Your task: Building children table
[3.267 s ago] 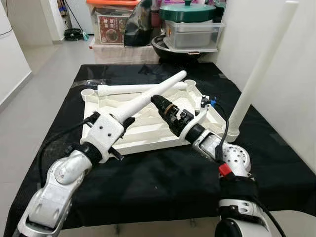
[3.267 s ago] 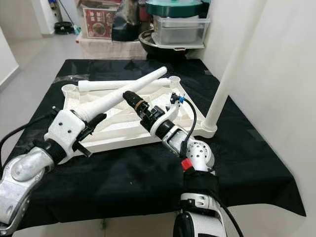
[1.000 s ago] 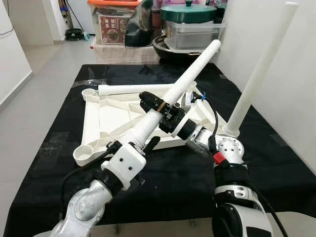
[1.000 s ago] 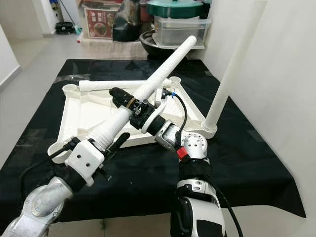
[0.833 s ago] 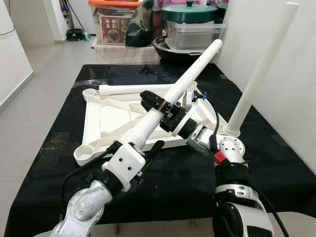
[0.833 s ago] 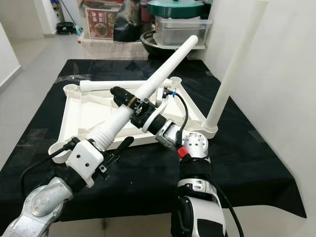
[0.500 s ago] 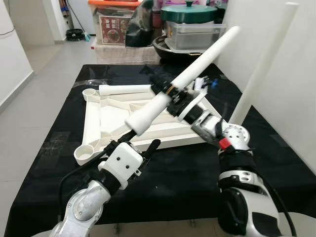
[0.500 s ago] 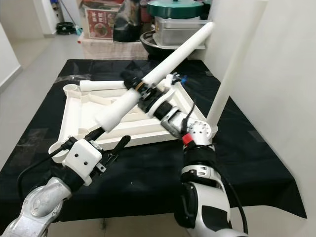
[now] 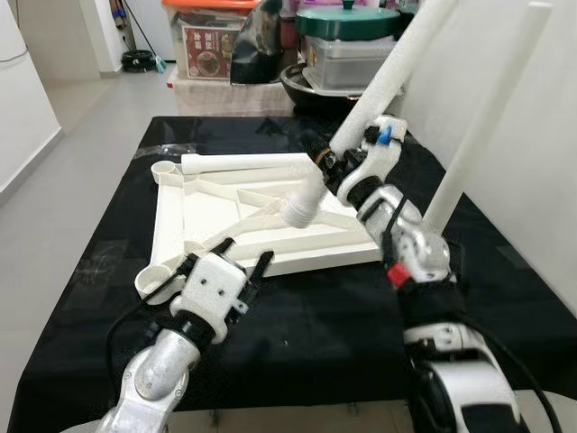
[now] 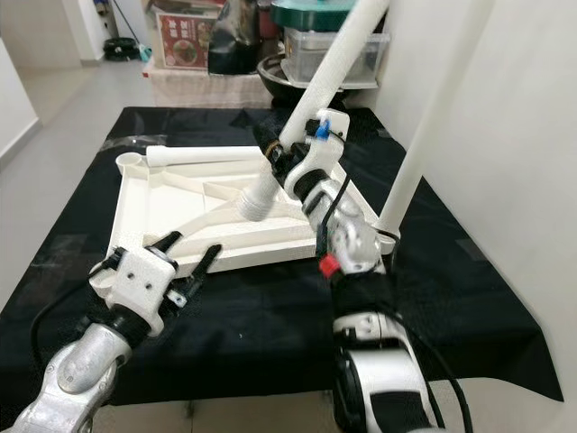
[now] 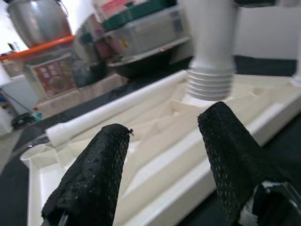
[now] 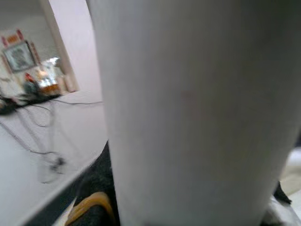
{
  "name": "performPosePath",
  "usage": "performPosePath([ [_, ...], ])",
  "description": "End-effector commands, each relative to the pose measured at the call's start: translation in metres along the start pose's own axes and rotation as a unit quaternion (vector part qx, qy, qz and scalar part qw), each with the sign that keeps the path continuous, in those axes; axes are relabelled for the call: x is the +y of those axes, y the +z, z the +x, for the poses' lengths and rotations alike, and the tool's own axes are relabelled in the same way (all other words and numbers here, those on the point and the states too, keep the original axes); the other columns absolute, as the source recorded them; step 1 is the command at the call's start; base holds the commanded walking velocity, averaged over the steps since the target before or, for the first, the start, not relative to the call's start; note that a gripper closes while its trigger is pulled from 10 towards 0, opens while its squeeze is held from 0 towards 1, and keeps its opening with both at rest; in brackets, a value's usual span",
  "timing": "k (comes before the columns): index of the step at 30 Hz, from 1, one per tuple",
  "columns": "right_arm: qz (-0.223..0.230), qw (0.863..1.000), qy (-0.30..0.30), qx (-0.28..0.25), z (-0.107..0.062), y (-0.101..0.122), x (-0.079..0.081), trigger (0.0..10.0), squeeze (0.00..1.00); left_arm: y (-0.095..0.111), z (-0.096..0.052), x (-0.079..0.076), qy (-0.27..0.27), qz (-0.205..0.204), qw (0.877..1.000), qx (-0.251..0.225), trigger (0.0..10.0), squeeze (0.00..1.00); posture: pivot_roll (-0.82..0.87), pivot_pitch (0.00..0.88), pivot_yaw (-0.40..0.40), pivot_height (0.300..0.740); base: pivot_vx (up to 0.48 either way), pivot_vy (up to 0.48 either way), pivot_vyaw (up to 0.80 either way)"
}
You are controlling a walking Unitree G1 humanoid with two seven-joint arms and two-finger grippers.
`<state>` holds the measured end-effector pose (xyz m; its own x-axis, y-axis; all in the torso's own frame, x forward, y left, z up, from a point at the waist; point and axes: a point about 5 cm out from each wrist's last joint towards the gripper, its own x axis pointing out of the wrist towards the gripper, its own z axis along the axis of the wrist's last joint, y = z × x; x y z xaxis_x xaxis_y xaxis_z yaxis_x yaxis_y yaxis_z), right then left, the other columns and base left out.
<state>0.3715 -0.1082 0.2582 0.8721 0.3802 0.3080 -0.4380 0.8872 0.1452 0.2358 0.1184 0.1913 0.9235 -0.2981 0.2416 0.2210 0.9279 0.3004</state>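
Note:
The white tabletop point(image 9: 194, 212) lies upside down on the black-covered table. One white leg point(image 9: 478, 117) stands upright in its right corner socket. A second leg point(image 9: 239, 163) lies along the far edge. My right gripper point(image 9: 330, 166) is shut on a third leg point(image 9: 379, 81), held steeply tilted with its threaded end point(image 9: 297, 210) hanging just above the tabletop's ribs; that leg point(image 12: 188, 108) looms close in the right wrist view. My left gripper point(image 9: 242, 257) is open at the tabletop's near edge, nothing between its fingers point(image 11: 89, 183). The threaded end point(image 11: 210, 80) hangs beyond them.
An empty corner socket point(image 9: 153, 280) sits at the near left, another point(image 9: 162, 169) at the far left. Behind the table stand a green-lidded pot point(image 9: 347, 20), a clear plastic box point(image 9: 352, 63) and an orange-lidded bin point(image 9: 207, 36). A white wall runs close along the right.
My left gripper let go of the leg and dropped to the tabletop's near edge. My right gripper took the leg and swung it steeply upright, threaded end down.

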Motion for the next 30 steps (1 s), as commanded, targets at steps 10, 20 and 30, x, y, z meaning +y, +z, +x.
performPosePath([
  [10,-0.094,0.995,-0.025,-0.028,-0.019,-0.013,0.009,10.0,0.0,-0.003,0.01,0.007,0.048,-0.014,0.999,0.015,10.0,0.0,0.1,0.0,-0.062,0.74,0.0,0.0,0.0],
  [20,-0.09,0.995,-0.044,-0.027,-0.026,-0.019,0.007,10.0,0.0,-0.004,0.012,0.01,0.056,-0.012,0.998,0.021,10.0,0.0,0.1,0.0,-0.064,0.74,0.0,0.154,0.0],
  [30,-0.094,0.994,-0.05,-0.031,-0.026,-0.019,0.008,10.0,0.0,-0.005,0.011,0.011,0.061,-0.012,0.998,0.026,10.0,0.0,0.1,0.0,-0.068,0.74,0.0,0.463,0.0],
])
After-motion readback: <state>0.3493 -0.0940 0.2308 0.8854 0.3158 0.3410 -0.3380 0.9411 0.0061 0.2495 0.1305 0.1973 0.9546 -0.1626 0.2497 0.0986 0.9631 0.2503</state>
